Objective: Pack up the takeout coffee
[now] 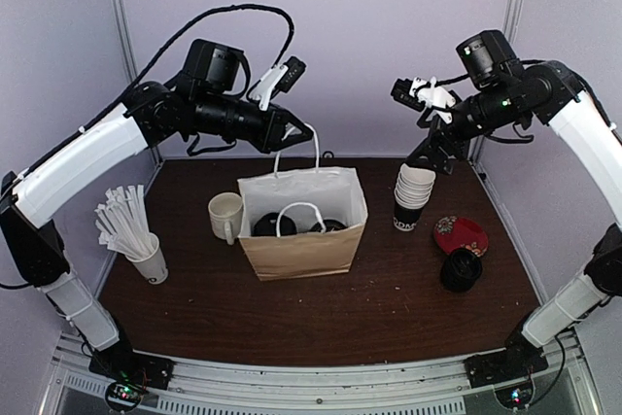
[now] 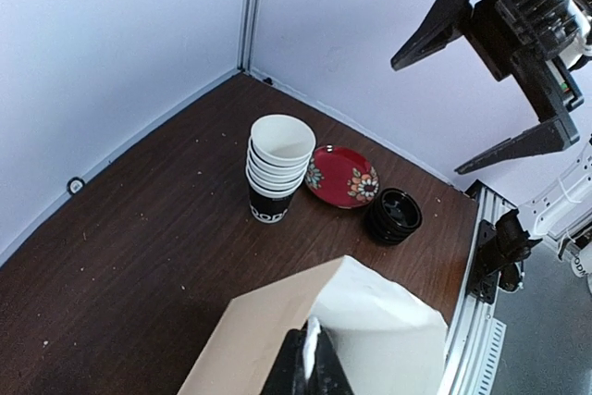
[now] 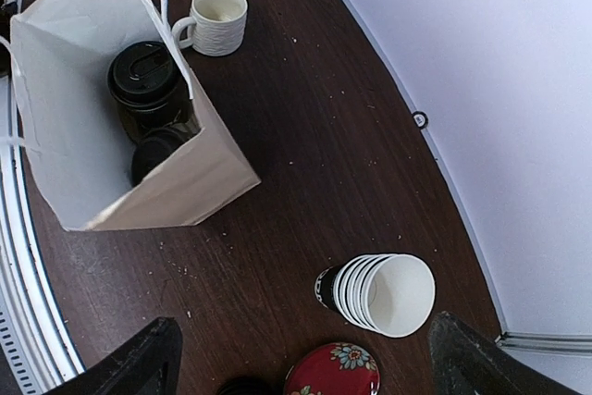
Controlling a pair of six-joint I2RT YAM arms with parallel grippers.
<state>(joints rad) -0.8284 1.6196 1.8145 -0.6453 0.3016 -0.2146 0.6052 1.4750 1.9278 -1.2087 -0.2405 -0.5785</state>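
The takeout coffee, two black lidded cups (image 3: 146,79) (image 3: 157,149), stands inside the open brown paper bag (image 1: 303,240) at the table's middle; the top view shows the two lids (image 1: 273,225) (image 1: 332,226). My left gripper (image 1: 297,133) is shut on the bag's white rear handle (image 1: 315,151), held up above the bag. In the left wrist view its fingertips (image 2: 305,369) pinch the white strap over the bag's edge (image 2: 277,326). My right gripper (image 1: 428,148) hangs open and empty above a stack of lidless white cups (image 1: 413,196), its fingers (image 3: 139,363) far apart.
A white mug (image 1: 225,215) stands left of the bag. A white cup of white sticks (image 1: 146,258) is at the front left. Right of the cup stack (image 3: 381,291) lie a red flowered plate (image 1: 460,234) and a pile of black lids (image 1: 461,270).
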